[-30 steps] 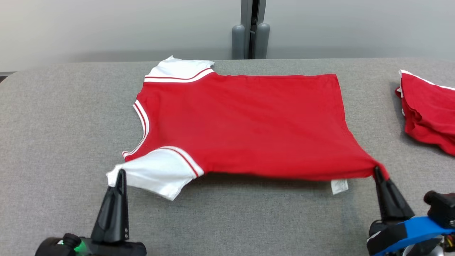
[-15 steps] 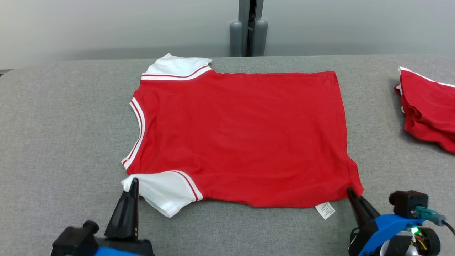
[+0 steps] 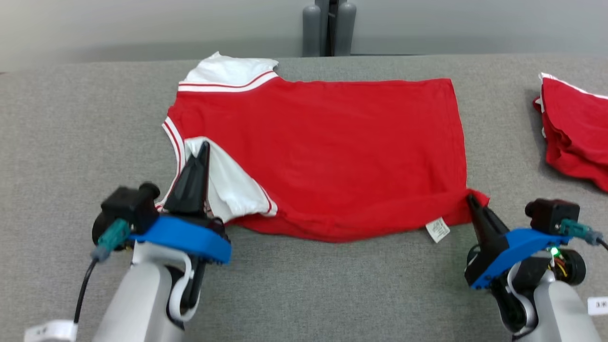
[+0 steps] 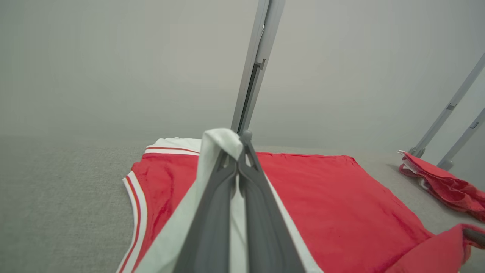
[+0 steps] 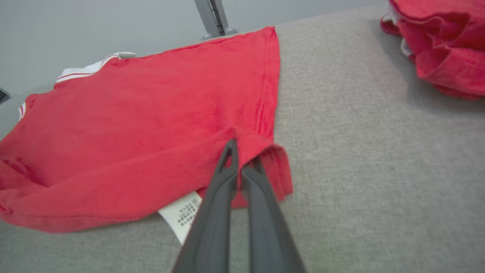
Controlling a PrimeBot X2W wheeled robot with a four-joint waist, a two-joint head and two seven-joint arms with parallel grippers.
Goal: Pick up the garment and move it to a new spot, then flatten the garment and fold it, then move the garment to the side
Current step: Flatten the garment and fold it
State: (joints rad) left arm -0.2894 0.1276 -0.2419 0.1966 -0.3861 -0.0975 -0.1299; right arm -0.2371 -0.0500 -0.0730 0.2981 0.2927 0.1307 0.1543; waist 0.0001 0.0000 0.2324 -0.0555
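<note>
Right now the left gripper [image 3: 204,148] has its two dark fingers pressed together on the white near sleeve [image 3: 232,190]. The sleeve is lifted and drawn inward over the red body of the garment [image 3: 342,142]. From the left wrist, the white cloth drapes over the fingertips. The right gripper [image 3: 471,202] pinches the near hem corner [image 3: 480,198] the same way, fingers closed on a small bunch of red fabric, just beside the dangling care label [image 3: 438,230]. Between them the shirt lies spread on the grey table [image 3: 332,285], mostly smooth. Its far sleeve [image 3: 228,71] is flat at the back edge, and its near edge is slightly raised and rumpled. I'd judge the relocating and flattening done and the first fold just starting, near side going over toward the far side. What is left looks like completing that fold, any further folds, and then shifting the bundle aside, perhaps toward the other red garment [image 3: 574,133] lying well apart at the right.
</note>
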